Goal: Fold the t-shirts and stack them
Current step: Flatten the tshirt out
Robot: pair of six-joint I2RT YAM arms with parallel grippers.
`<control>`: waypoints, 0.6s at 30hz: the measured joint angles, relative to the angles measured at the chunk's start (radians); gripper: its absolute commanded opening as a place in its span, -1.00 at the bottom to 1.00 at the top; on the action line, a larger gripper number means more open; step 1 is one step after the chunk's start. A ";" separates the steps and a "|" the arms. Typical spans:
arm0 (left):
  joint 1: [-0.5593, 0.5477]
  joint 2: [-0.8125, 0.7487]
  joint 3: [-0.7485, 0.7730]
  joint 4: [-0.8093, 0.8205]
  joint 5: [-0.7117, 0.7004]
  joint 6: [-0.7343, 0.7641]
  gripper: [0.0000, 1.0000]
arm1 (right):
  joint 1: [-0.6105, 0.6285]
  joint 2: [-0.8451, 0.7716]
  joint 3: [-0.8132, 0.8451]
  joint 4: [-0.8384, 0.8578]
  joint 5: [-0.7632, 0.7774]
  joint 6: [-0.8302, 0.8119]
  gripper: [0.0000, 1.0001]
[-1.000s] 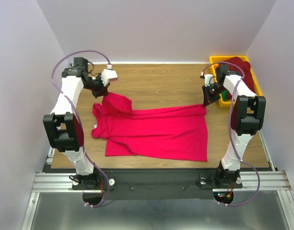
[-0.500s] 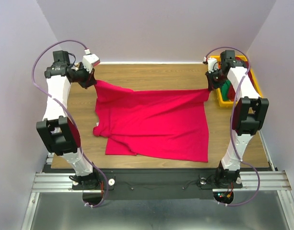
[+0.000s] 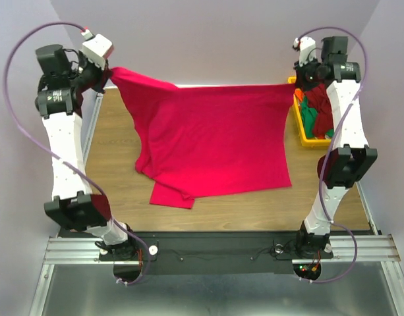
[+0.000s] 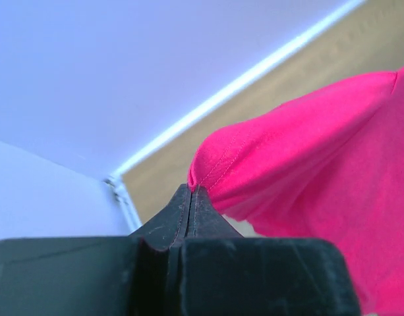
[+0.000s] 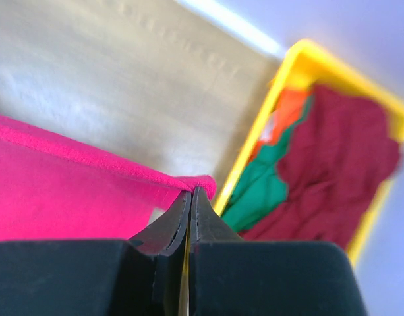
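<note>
The crimson-pink t-shirt [image 3: 211,141] hangs stretched between both arms, lifted high over the table, its lower edge near the table's front. My left gripper [image 3: 109,71] is shut on its top left corner; the left wrist view shows the hem [image 4: 218,168] pinched at the fingertips. My right gripper [image 3: 298,81] is shut on the top right corner [image 5: 198,183]. A dark maroon t-shirt [image 5: 333,164], a green one [image 5: 261,191] and an orange one [image 5: 287,115] lie in the yellow tray [image 3: 300,128] at the right.
The wooden table [image 3: 116,164] shows to the left of and in front of the hanging shirt. White walls close the back and sides. The yellow tray stands at the back right edge, just beside my right arm.
Both grippers have risen and moved back and apart, lifting the crimson-pink shirt off the table until it hangs spread between them.
</note>
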 measured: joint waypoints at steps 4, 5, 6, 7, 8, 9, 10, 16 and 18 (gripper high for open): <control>0.003 -0.115 0.000 0.100 -0.029 -0.067 -1.00 | 0.001 -0.082 0.035 0.026 0.018 0.026 -0.99; 0.003 -0.142 -0.001 0.129 -0.039 -0.081 -1.00 | 0.001 -0.126 0.035 0.040 0.030 0.035 -0.99; 0.003 -0.174 -0.002 0.158 -0.051 -0.095 -1.00 | 0.001 -0.150 0.035 0.048 0.037 0.040 -0.99; 0.003 -0.207 -0.002 0.186 -0.064 -0.110 -1.00 | 0.001 -0.190 0.031 0.066 0.046 0.050 -0.99; 0.003 -0.233 -0.002 0.211 -0.076 -0.119 -1.00 | 0.001 -0.225 0.031 0.082 0.053 0.056 -0.99; 0.004 -0.272 -0.005 0.254 -0.093 -0.133 -1.00 | 0.001 -0.255 0.029 0.103 0.062 0.064 -0.99; 0.004 -0.297 -0.010 0.262 -0.096 -0.135 -1.00 | 0.001 -0.294 0.021 0.127 0.071 0.071 -0.99; 0.007 -0.531 -0.121 0.395 -0.135 -0.153 -1.00 | 0.001 -0.554 -0.068 0.285 0.134 0.112 -0.99; 0.007 -0.584 -0.139 0.421 -0.154 -0.157 -1.00 | 0.001 -0.620 -0.084 0.328 0.153 0.125 -0.99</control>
